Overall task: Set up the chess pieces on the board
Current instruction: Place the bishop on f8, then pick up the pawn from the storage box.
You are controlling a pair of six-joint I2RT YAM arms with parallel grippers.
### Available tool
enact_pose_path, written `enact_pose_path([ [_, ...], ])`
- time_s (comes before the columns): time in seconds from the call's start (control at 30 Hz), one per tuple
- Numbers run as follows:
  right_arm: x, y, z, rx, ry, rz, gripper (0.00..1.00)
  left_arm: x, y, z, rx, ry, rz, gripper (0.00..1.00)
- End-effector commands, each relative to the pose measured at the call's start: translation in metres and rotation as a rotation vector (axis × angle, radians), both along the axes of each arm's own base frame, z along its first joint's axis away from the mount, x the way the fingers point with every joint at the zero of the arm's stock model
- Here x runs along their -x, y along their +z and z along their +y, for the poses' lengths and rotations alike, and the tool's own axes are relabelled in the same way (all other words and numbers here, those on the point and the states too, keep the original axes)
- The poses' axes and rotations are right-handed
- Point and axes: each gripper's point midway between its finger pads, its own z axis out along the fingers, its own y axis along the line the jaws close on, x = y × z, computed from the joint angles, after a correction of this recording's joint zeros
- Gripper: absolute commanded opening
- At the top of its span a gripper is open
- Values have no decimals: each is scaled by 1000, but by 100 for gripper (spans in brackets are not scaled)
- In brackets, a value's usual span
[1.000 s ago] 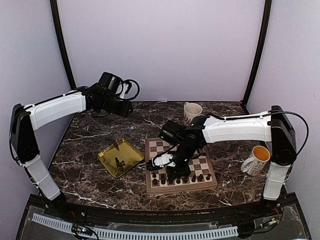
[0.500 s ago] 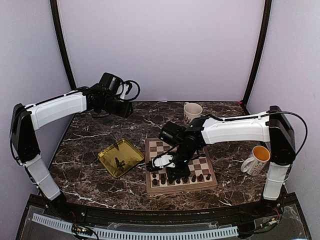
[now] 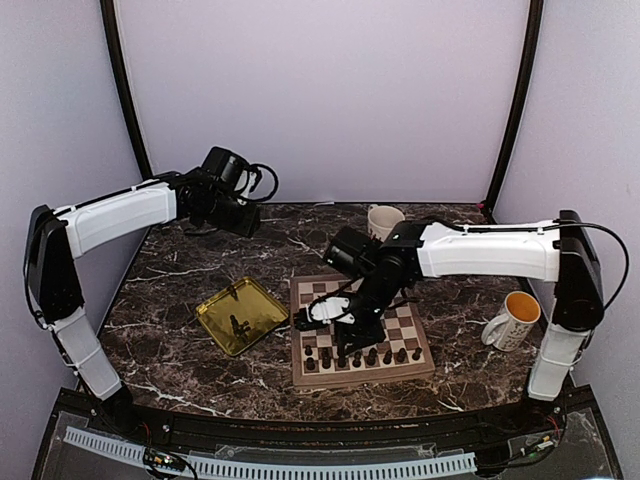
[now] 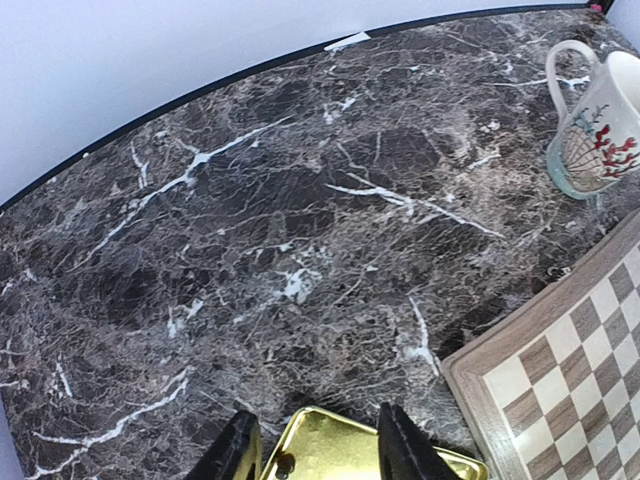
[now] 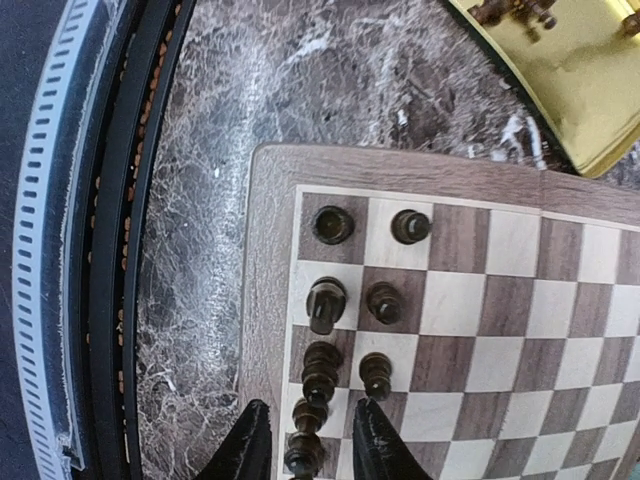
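Note:
The wooden board (image 3: 297,345) lies at table centre, with several dark chess pieces (image 3: 372,355) standing in its two near rows. My right gripper (image 3: 343,345) hovers low over the board's near left part. In the right wrist view its jaws (image 5: 310,445) stand open, and a tall dark piece (image 5: 306,425) stands upright on the edge row between them, with gaps on both sides. More pieces (image 5: 384,301) fill the neighbouring squares. My left gripper (image 3: 248,218) hangs high at the back left, open and empty (image 4: 315,460).
A gold tray (image 3: 215,305) left of the board holds a few loose pieces (image 3: 240,325). A white patterned mug (image 3: 385,222) stands behind the board. A second mug (image 3: 512,320) with an orange inside stands at the right. The table's front rail (image 5: 60,250) runs close by.
My right gripper has gone from shut to open, letting go of the piece now standing on the board's edge row. The left arm has stayed put.

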Motion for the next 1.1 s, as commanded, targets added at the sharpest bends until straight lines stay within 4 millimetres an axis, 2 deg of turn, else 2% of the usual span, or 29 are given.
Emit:
enact_pose_path([
  [0.0,-25,47,-7,-119,-63,-41,29,1,-8,30,-135,124,63,41],
  [0.2,-56,52,-39,-213,-199,-46,30,25,-42,51,-219,168,177,33],
  [0.23,-59,47,-44,-217,-215,-35,30,30,-49,53,-232,165,201,33],
  [0.27,-62,53,-49,-249,-230,-45,30,35,-56,56,-248,161,230,33],
  [0.37,-76,55,-63,-313,-287,-57,30,53,-77,62,-291,152,334,33],
  [0.4,-78,49,-70,-323,-310,-47,30,57,-83,63,-298,153,364,33],
  [0.57,-89,49,-95,-385,-380,-56,30,77,-112,70,-347,146,473,31],
  [0.67,-95,47,-105,-397,-409,-90,31,78,-126,74,-359,158,511,29],
  [0.8,-98,49,-109,-391,-414,-103,32,73,-137,77,-372,167,533,28],
  [1.07,-99,47,-111,-389,-417,-109,32,54,-146,70,-311,164,526,32],
])
